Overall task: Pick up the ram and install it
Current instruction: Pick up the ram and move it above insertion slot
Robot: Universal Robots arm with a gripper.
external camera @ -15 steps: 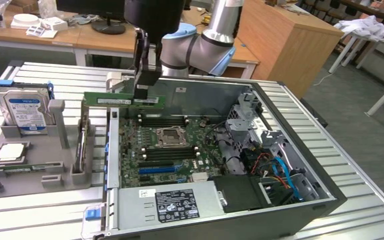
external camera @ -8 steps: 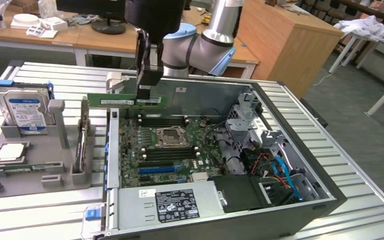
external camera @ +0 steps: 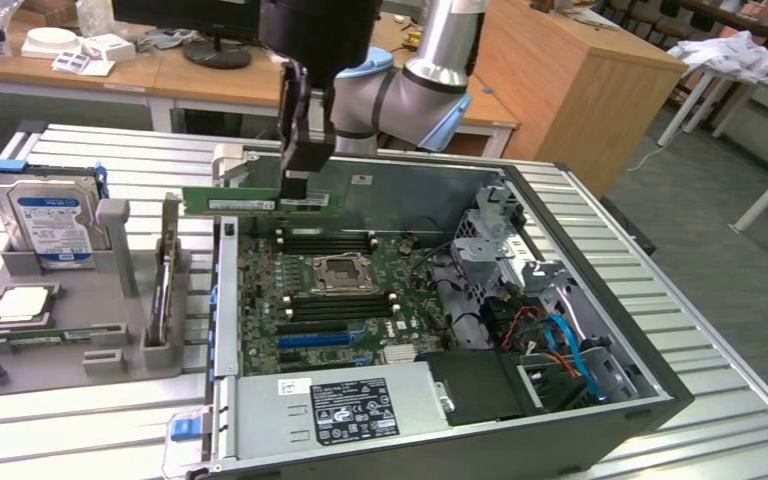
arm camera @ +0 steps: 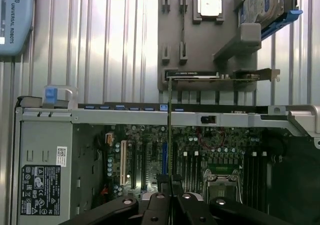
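gripper (external camera: pixel 297 182) tight on one ram (external camera: pixel 231 203) (level) over one open case (external camera: pixel 418 190)

A light wooden desk (external camera: pixel 197 75) runs across the upper left of the exterior view, carrying a black monitor stand (external camera: pixel 216 52) and small white boxes (external camera: pixel 84 50). A tall wooden cabinet (external camera: pixel 558 80) stands upper centre-right. Grey floor (external camera: pixel 718 250) fills the right side, with white table legs (external camera: pixel 704 95) and a crumpled white cloth (external camera: pixel 731 50) at upper right. A ribbed metal tabletop (external camera: pixel 77 410) spans the foreground
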